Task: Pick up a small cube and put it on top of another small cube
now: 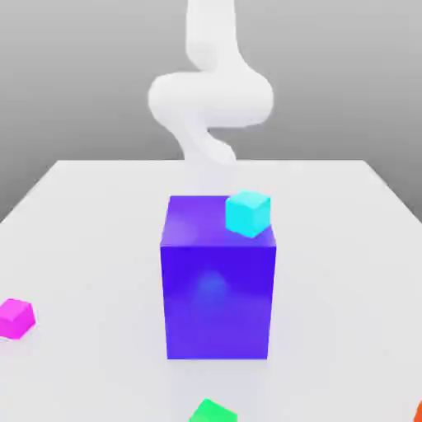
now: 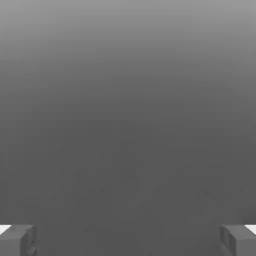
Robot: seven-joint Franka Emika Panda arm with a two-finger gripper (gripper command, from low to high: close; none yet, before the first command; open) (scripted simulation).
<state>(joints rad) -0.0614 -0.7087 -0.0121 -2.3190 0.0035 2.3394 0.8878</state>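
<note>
white table, cubes scattered

pale tabletop [image 1: 346,247] carries a big blue-purple block [image 1: 218,284] with a cyan cube [image 1: 248,213] on its top. i see my gripper [image 2: 128,240] spread wide, holding nothing. the small cube [image 1: 16,317] lies near the exterior view's left edge.

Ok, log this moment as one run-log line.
tool open, holding nothing | magenta cube on table, exterior view's left | cyan cube on blue block | stacking not started

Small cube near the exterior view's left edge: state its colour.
Glossy magenta-pink; the small cube shows best in the exterior view, resting on the white table.
</note>
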